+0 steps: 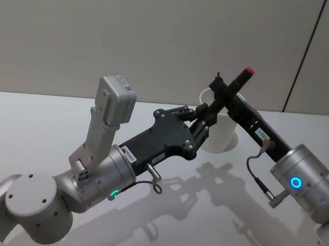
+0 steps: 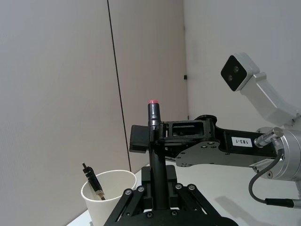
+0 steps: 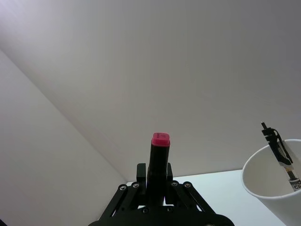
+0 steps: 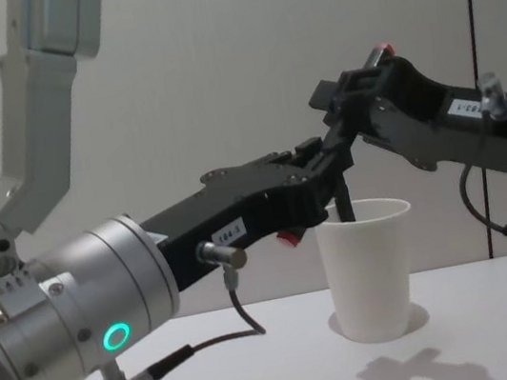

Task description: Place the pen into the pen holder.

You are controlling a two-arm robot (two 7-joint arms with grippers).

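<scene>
The pen [image 1: 241, 77] is black with a red end and slants up above the table beside the pen holder [image 1: 223, 137], a white paper cup. My left gripper [image 1: 203, 121] comes in from the lower left and is opening around the pen's lower part [image 2: 157, 179]. From the right, my right gripper [image 1: 221, 97] grips the same pen higher up, just below the red end [image 3: 160, 139]. In the chest view both grippers hover over the pen holder's [image 4: 367, 268] rim. A second black pen [image 2: 94, 182] stands inside the cup.
The white table [image 1: 211, 226] runs out around the cup, with a plain wall behind. Both arms' bodies and cables [image 1: 261, 172] cross the middle of the table.
</scene>
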